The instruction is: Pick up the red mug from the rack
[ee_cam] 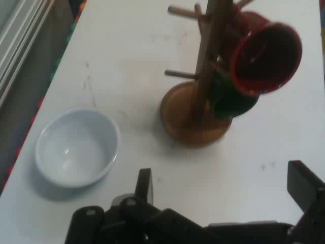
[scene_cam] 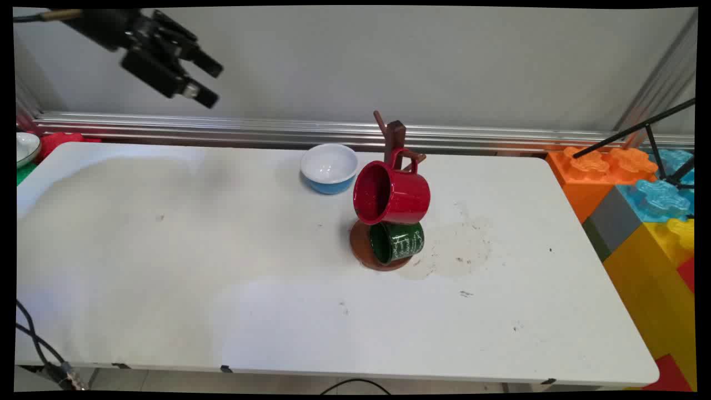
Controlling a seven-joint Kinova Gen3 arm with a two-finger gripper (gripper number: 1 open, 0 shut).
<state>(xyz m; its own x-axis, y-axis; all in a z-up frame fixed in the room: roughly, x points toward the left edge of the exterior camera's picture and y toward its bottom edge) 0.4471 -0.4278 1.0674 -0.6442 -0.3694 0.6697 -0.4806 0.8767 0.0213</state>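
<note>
Main view: the black two-finger hand hangs high above the white bench, at about 10 o'clock in the frame, its fingers spread apart and gripping nothing. Well apart from it, near the bench's middle, stands a brown wooden mug tree on a round base. A red mug hangs from a peg on the tree, its mouth turned toward 9 o'clock; a green mug hangs just below it, close over the base. At 10 o'clock from the tree, near it, sits a bowl, white inside and blue outside. Large orange, blue and yellow toy blocks stand past the bench's 3 o'clock end. The rim of a white dish shows at the 9 o'clock edge.

Hand view: the fingers rise from the bottom edge, wide apart, with bare bench between them. The bowl lies at 9 o'clock. The mug tree stands at 1 o'clock, the red mug on its far side with the green mug beneath.
</note>
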